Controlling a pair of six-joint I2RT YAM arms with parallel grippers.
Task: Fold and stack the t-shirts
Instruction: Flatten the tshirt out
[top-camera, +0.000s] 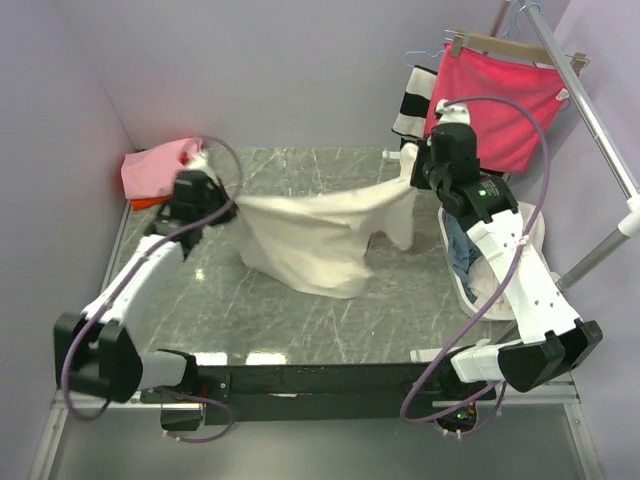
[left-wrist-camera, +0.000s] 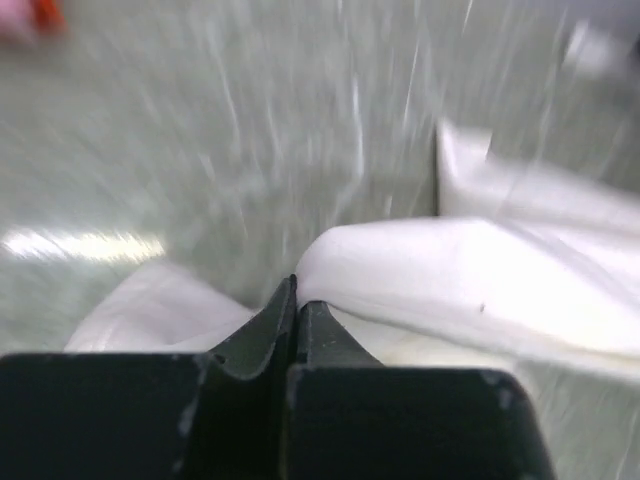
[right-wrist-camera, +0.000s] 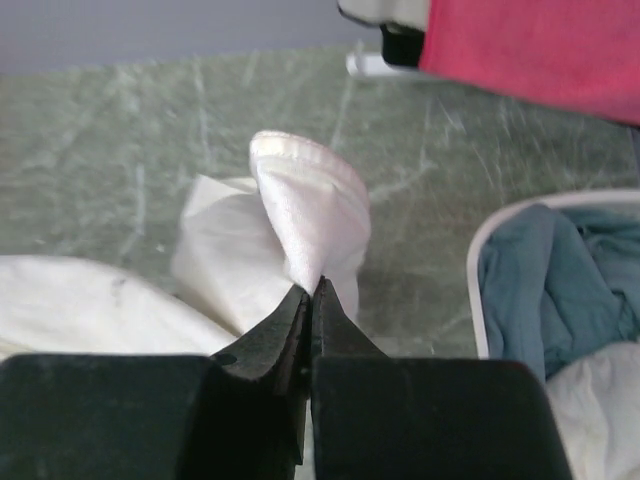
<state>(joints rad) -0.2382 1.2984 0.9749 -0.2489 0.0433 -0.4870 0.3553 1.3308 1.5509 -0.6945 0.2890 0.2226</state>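
Both ends of your cream tee (top-camera: 315, 240) hang lifted in the top view, its long axis running left to right across mid-frame, middle sagging toward the table (top-camera: 300, 330). Left wrist: left gripper (left-wrist-camera: 296, 285), jaws clamped on a white fold. Right wrist: right gripper (right-wrist-camera: 312, 290), jaws pinching a hemmed edge.

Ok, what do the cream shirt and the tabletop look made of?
Cream shirt: soft matte fabric, likely cotton knit; it sags and creases, with a stitched hem. Tabletop: glossy grey-green marble look, white veins, light glare; stone or laminate, unclear.
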